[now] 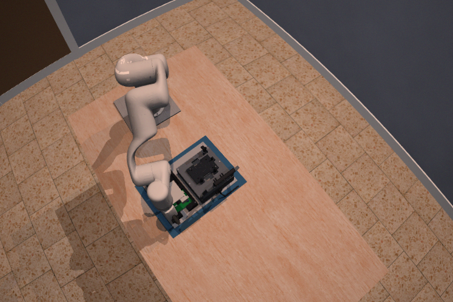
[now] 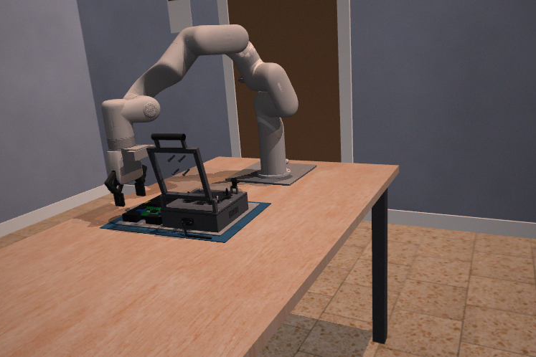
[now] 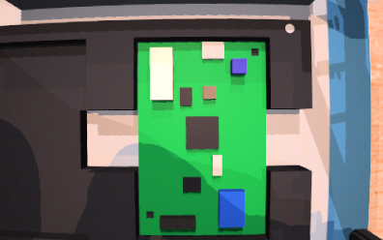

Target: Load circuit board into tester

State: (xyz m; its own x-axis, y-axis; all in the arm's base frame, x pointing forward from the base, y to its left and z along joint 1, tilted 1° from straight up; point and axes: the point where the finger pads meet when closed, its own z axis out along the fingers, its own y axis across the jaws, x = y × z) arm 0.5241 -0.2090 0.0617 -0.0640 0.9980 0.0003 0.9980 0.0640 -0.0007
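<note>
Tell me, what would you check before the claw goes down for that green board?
1. Claw open and holding nothing: ok.
2. Circuit board lying flat in the tray, parts facing up: ok.
3. Claw above the board: ok; the wrist view looks straight down on it.
4. Side notches of the tray free for the fingers: ok.
5. Tester lid raised: ok.
6. Tester pins unobstructed: cannot tell.

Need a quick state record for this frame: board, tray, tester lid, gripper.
board: green circuit board lies flat in the tray, component side up
tray: black tray, notches at the board's two long sides, on the blue mat
tester: dark tester beside the tray, no board visible in it
lid: lid raised, handle on top
gripper: gripper open, empty, above the board
</note>
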